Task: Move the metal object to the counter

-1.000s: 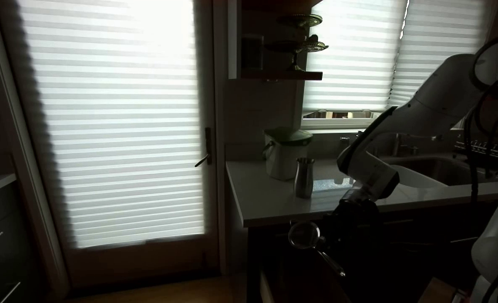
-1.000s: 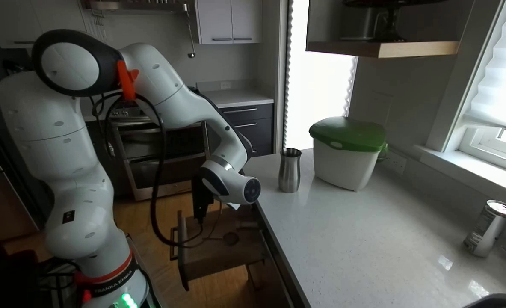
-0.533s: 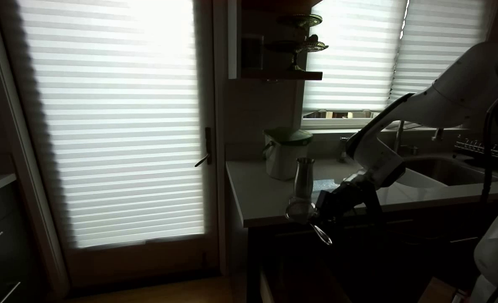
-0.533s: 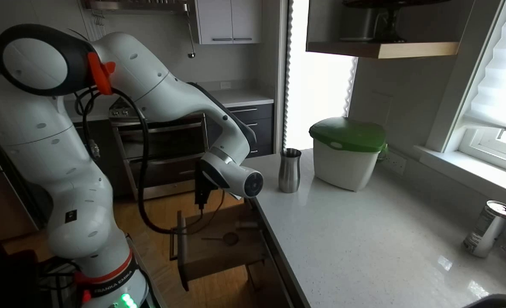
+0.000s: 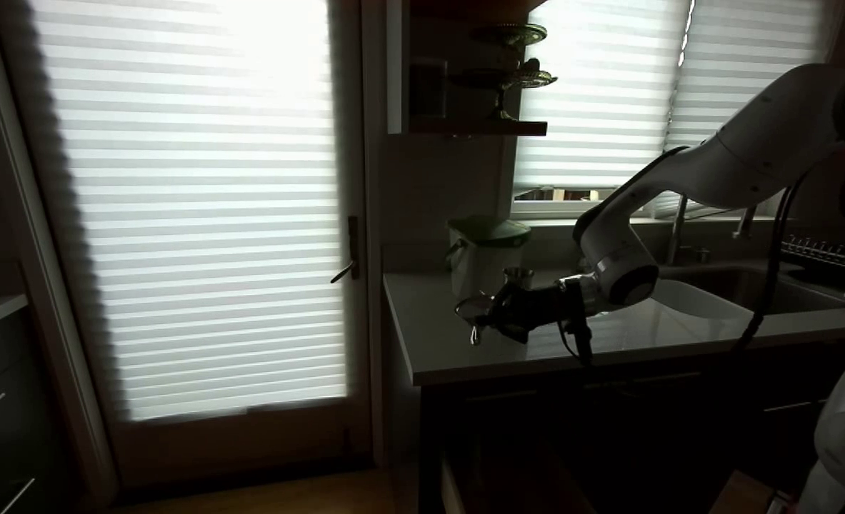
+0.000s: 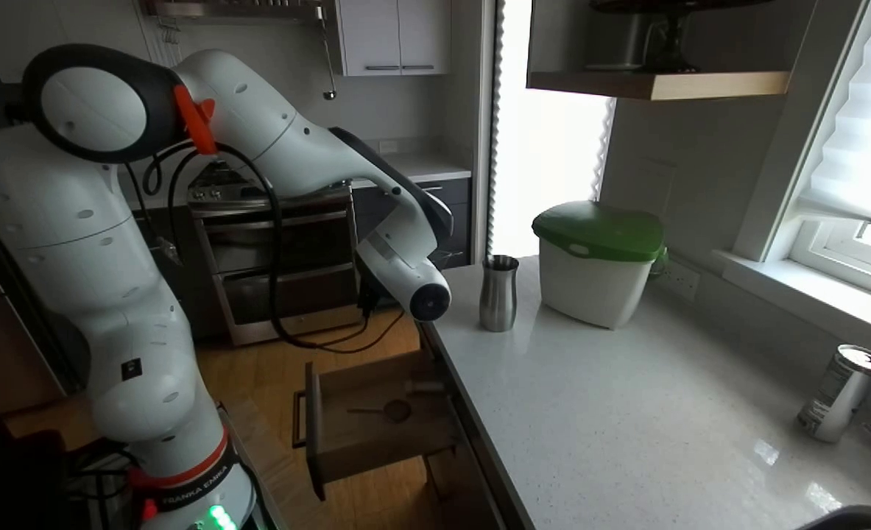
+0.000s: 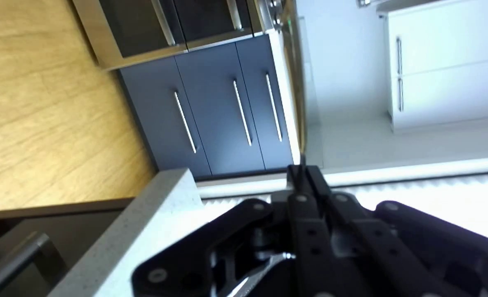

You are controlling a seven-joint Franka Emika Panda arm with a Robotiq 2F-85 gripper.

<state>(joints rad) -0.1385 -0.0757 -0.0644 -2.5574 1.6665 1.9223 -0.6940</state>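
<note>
Bin (image 6: 592, 285) (grn lid (image 6: 598, 230)) on ctr (image 6: 626, 412), open drawer (image 6: 365, 444)

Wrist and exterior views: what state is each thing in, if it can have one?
Round-headed metal tool: held in the jaws
Jaws: shut on that tool
Metal cup: upright on the counter
Drawer: pulled open
Green-lidded bin: lid on
Can: standing on end; opened or not, cannot tell
Door: shut
Door blind: lowered
Window blind: lowered, gap beneath
Base light: lit green
Blue-grey cabinet fronts: shut
</note>
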